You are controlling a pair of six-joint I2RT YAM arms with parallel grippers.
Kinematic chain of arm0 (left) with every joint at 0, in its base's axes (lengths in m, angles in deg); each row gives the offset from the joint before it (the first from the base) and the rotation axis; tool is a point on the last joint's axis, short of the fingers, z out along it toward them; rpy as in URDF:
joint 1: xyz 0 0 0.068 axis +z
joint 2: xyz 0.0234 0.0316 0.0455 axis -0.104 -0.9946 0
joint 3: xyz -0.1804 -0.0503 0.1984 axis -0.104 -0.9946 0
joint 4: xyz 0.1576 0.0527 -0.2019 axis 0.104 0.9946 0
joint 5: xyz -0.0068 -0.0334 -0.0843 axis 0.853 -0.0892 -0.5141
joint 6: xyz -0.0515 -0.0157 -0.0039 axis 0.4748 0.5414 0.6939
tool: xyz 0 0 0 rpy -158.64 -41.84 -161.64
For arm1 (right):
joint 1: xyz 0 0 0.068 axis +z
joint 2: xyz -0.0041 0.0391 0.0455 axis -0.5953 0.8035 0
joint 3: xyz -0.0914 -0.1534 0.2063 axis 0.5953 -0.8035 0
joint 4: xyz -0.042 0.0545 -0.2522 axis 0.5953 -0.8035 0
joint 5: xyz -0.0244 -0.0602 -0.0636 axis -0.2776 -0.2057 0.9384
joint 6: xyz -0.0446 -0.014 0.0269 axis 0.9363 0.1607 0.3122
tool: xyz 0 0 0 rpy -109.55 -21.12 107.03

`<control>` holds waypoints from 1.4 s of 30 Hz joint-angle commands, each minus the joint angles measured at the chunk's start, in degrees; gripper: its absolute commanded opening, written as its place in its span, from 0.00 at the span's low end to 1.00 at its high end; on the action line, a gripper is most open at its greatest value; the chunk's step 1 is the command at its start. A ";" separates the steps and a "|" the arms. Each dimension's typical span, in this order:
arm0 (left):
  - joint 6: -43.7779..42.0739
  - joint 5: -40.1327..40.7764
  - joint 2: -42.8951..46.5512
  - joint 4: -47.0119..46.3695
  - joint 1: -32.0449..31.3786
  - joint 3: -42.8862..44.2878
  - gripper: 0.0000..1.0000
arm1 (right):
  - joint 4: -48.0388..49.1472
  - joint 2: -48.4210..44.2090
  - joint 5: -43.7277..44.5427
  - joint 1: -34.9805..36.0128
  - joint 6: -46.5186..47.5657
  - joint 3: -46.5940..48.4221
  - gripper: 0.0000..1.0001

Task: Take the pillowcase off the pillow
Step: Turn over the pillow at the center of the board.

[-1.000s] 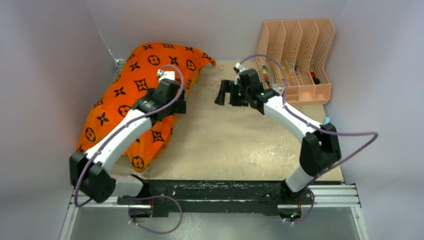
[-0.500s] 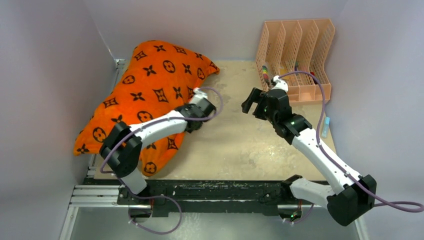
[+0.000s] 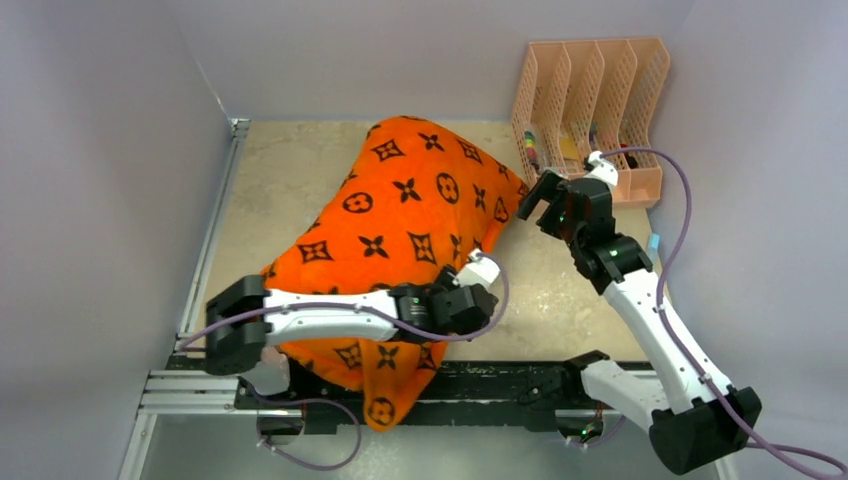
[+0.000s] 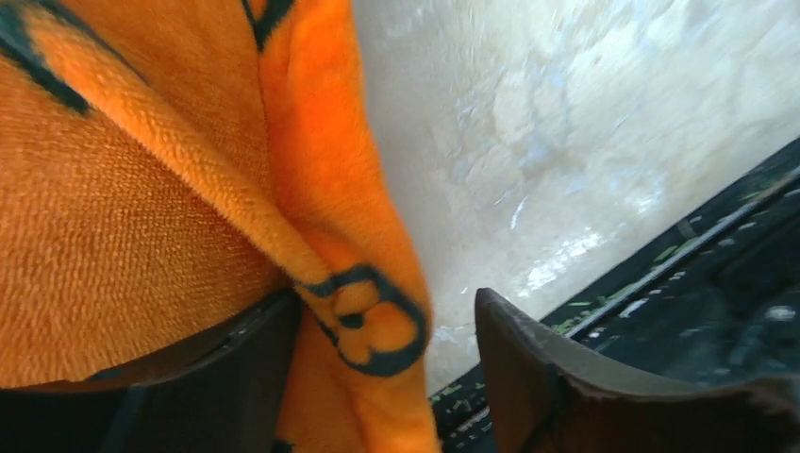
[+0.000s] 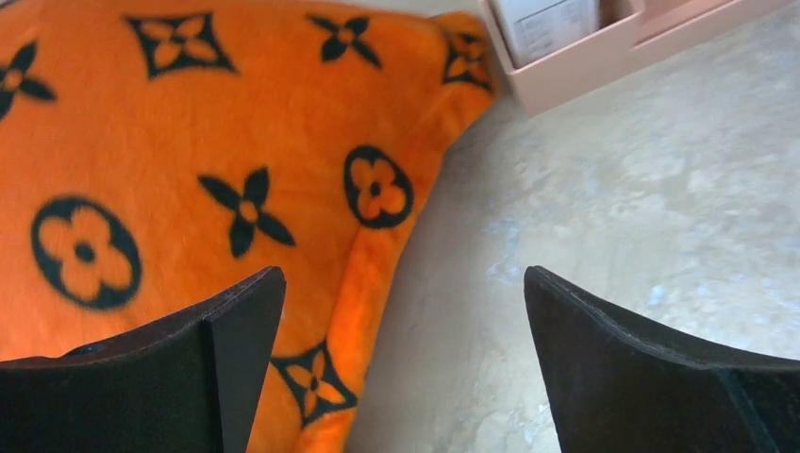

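**Cover lies corner to corner, one arm at each end**

The pillowcase (image 3: pixel 400 215) stretches slantwise across the table (image 3: pixel 270 180). Its long axis runs from the near-left, where a flap droops over the front rail (image 3: pixel 520 378), up to the far-right corner beside the peach file rack (image 3: pixel 600 110).

The left gripper (image 3: pixel 478 303) sits low at the near edge of the cover. Its jaws stand partly apart, with a plush fold between them that lies against one finger and clear of the other, so nothing is pinched.

The right gripper (image 5: pixel 406 283) hovers over the far corner with its jaws spread wide and holds nothing. The cover's edge falls toward its left finger.

No white pillow shows. It is presumably inside, and which end is open I cannot tell for sure.

To my eye the left arm is nearer a grip, the fabric being already inside its jaws.
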 commanded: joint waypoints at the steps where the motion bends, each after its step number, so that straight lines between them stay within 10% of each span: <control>1: 4.27 2.18 13.96 -3.31 1.51 0.96 0.74 | -0.69 1.16 -10.49 0.09 2.10 2.25 0.99; 10: 2.24 16.67 33.35 13.62 6.06 11.72 0.90 | 6.50 5.42 -36.62 0.39 2.07 0.63 0.99; 20: -7.82 -6.02 27.33 24.66 52.85 18.51 0.97 | 2.57 14.15 -24.47 16.29 -2.30 9.28 0.99; 27: -4.99 -33.35 24.82 12.17 81.93 4.67 0.99 | -8.48 28.27 -10.16 27.49 7.19 18.97 0.98; 32: -1.86 -48.11 21.97 1.36 87.70 -7.07 0.99 | -12.40 38.23 0.17 27.00 5.23 14.15 0.89; 37: -4.75 -54.08 20.98 0.78 88.79 -8.31 0.99 | 1.41 38.98 -15.85 17.77 4.28 -0.41 0.52; 42: -4.39 -59.78 25.26 -1.28 88.79 -9.32 0.99 | 3.12 36.75 -18.67 13.55 3.86 -5.31 0.51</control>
